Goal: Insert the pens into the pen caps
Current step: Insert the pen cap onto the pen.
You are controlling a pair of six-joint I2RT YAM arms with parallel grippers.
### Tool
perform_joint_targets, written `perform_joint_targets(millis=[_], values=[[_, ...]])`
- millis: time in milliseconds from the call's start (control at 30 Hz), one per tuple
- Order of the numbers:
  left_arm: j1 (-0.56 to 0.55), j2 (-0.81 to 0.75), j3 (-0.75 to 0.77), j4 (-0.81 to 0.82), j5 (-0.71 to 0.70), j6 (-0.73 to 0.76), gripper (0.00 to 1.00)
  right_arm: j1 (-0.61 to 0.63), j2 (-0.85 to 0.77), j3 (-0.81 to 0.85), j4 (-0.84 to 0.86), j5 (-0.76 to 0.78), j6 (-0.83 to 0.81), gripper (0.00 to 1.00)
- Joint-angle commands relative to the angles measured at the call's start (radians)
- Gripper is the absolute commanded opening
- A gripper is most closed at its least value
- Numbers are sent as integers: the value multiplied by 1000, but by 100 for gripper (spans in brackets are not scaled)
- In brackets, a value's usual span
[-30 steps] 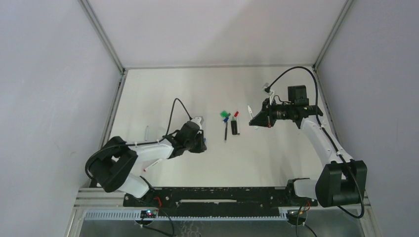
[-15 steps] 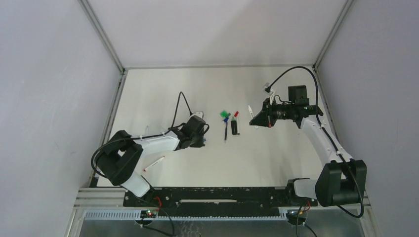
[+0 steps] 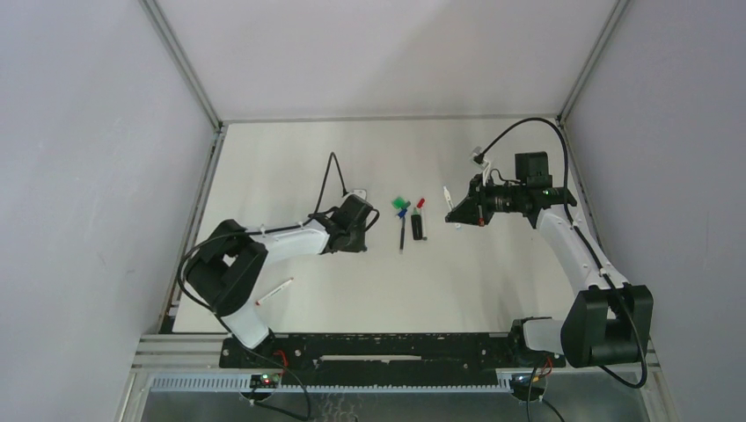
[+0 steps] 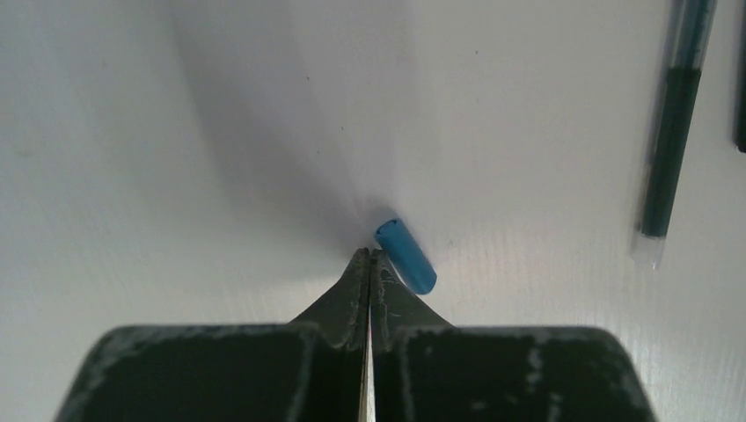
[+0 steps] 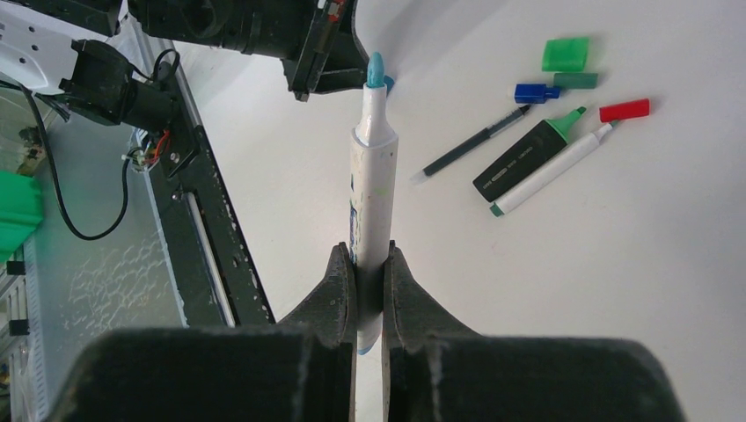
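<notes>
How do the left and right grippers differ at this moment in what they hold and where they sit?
The left gripper is shut on nothing, the blue cap lying loose beside it; the right gripper clamps a white marker. The left gripper is down at the table; the right gripper is raised off it. Both are closed.

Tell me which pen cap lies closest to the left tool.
The light blue cap, on its side right beside the shut tips of the left tool. The bright green cap, dark blue cap and red cap lie clustered farther off.
</notes>
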Motion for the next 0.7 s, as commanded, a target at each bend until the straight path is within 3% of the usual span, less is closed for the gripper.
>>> perform_joint_targets(millis=[0, 167, 333, 567, 667], values=[[17, 27, 55, -21, 0, 34, 0, -10, -8, 34, -4, -21, -23, 5], [18, -71, 10, 11, 1, 37, 1, -12, -10, 34, -5, -24, -21, 5], [18, -325, -87, 78, 7, 50, 6, -11, -12, 34, -5, -32, -22, 5], [18, -704, -215, 217, 0, 40, 31, -6, -14, 33, -8, -49, -27, 5], [19, -790, -248, 243, -43, -10, 47, -4, -16, 34, -9, -53, -27, 5]])
